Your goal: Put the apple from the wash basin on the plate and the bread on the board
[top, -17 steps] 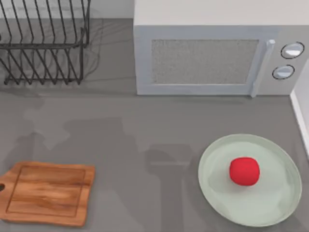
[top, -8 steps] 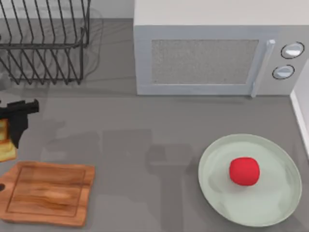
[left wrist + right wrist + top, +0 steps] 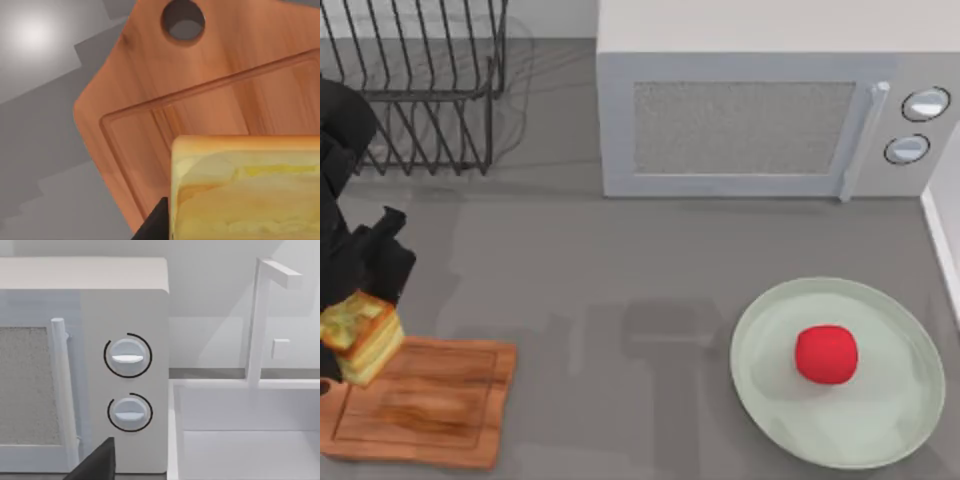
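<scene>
Now: bread arrives over the board

Left end effector point(image 3: 360, 325), clamped on the bread point(image 3: 360, 335), hangs above the board point(image 3: 430, 405) near its left end (half a second ago it was short of the board's far edge). Apple point(image 3: 826, 354) already sits on the plate point(image 3: 890, 420). Lowering and release likely remain. Right end effector point(image 3: 95, 462) waits beside the microwave point(image 3: 75, 365); its fingers' state I cannot tell.
</scene>
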Robot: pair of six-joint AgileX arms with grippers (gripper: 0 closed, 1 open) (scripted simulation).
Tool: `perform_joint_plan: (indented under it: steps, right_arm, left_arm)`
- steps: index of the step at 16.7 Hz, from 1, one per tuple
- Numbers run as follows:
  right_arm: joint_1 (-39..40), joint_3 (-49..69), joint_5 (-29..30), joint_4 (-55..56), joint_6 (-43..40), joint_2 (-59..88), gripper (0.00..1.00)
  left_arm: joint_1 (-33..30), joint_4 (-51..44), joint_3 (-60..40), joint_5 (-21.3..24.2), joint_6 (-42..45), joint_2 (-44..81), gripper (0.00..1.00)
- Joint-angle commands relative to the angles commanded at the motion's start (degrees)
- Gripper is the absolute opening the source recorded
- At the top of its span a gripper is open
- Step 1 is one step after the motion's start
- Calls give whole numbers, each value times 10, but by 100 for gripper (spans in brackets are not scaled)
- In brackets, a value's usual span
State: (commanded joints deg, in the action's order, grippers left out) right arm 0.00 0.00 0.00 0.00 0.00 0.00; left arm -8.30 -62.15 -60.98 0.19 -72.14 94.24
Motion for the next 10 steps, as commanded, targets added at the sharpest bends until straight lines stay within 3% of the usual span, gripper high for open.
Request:
perform_joint_plan:
  steps: [5, 10]
  right_arm:
    - [0, 0, 0, 0, 0, 0, 100]
    - [0, 0, 0, 0, 0, 0, 100]
  left_arm:
    - [-35, 30, 46, -2, -225, -51, 0]
    - [-47, 45, 65, -4, -299, -74, 0]
